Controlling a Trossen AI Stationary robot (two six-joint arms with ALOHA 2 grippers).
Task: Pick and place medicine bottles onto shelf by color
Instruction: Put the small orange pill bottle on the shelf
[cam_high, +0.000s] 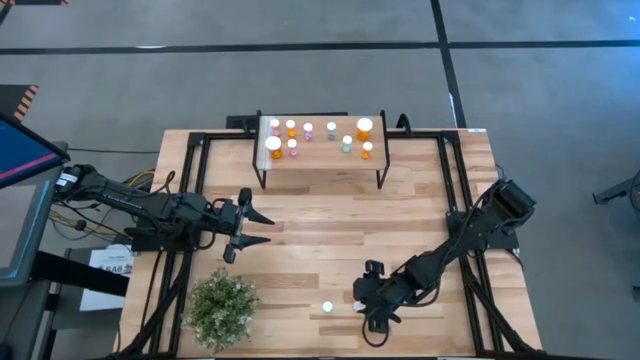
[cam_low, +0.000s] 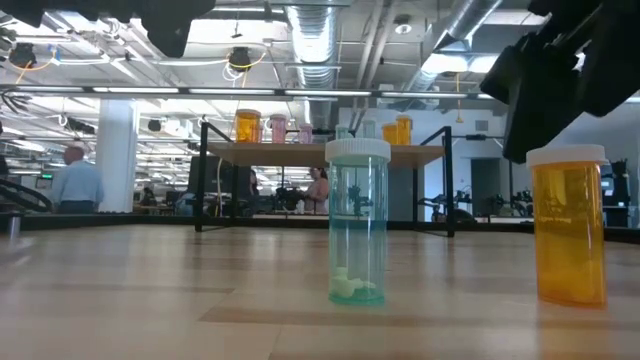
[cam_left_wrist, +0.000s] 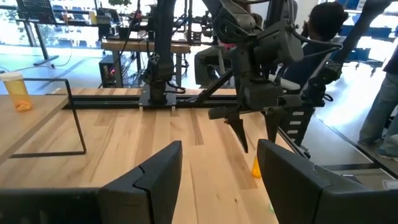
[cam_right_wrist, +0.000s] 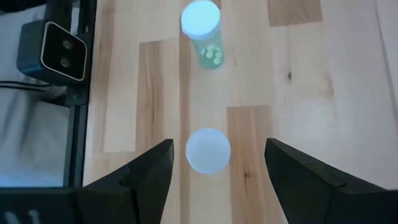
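The right gripper (cam_right_wrist: 214, 165), jaws apart, hangs at lower centre-right of the high view directly over an upright orange bottle (cam_right_wrist: 208, 150), white cap between its fingers, long axis vertical. The teal bottle (cam_high: 327, 307) stands just left; the left gripper (cam_high: 248, 228), also apart, waits well away. Only the low and left wrist views show the capped body as orange (cam_low: 568, 222); the shelf (cam_high: 320, 152) sits top centre on the table (cam_high: 330, 220)

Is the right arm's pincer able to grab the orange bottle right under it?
Probably yes. The right pincer hangs open straight above the orange bottle, whose white cap sits between the fingers with space each side. The teal bottle stands apart, so nothing blocks it.
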